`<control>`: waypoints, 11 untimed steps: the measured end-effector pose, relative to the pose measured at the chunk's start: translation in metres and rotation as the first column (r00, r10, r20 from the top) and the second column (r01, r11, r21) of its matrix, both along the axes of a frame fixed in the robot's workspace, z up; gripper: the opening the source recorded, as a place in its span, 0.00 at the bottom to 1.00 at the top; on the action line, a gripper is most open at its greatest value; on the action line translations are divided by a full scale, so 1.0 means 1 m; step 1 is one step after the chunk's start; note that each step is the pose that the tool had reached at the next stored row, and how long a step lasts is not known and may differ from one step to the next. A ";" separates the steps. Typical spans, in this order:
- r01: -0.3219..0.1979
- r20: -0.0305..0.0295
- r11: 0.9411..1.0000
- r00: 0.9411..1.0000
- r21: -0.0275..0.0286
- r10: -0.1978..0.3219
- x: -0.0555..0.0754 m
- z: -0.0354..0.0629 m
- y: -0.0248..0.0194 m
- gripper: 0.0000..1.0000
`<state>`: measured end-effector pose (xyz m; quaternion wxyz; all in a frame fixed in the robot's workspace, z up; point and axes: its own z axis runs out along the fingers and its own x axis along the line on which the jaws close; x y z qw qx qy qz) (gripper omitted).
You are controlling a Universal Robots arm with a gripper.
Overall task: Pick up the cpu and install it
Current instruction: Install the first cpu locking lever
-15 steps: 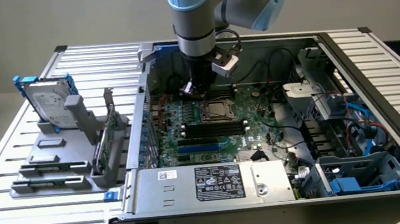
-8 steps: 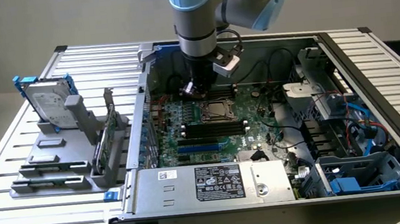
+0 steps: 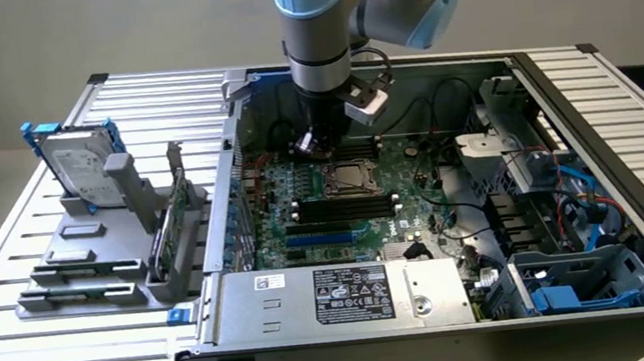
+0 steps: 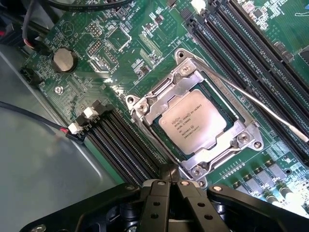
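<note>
The cpu [image 4: 192, 123] was a small flat square with a matte silver-grey metal lid bearing fine printed lines of text. It lay seated in its socket [image 4: 193, 126] on the green motherboard [image 4: 120, 48], framed by a shiny stamped-steel retention bracket with a screw at each corner. A thin metal lever [image 4: 260, 106] ran slantwise beside the frame. Long black memory slots [image 4: 123, 145] flanked the socket on both sides, and a round coin cell [image 4: 64, 59] sat on the board farther off.

The jaws [image 4: 172, 186] were pressed together, their black fingers meeting tip to tip and pinching nothing. They hung just short of the socket's nearest corner, the cpu lying just beyond their tips, apart from them.

In the exterior view the gripper [image 3: 315, 141] hovered inside the open grey computer case [image 3: 349, 317], which sat on a ribbed aluminium desk [image 3: 64, 351].
</note>
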<state>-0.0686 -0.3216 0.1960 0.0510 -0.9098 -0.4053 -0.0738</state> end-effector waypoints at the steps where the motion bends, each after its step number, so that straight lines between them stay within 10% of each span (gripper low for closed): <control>1: 0.000 -0.001 1.000 1.000 0.000 0.000 0.000 0.0001 -0.0001 0.11; 7: -0.001 -0.009 1.000 1.000 0.004 0.001 0.003 0.0001 -0.0004 0.11; 9: -0.009 -0.048 1.000 0.999 0.028 0.010 -0.002 0.0010 0.0015 0.11; 11: -0.009 -0.048 0.999 0.999 0.031 0.011 -0.002 0.0007 0.0019 0.11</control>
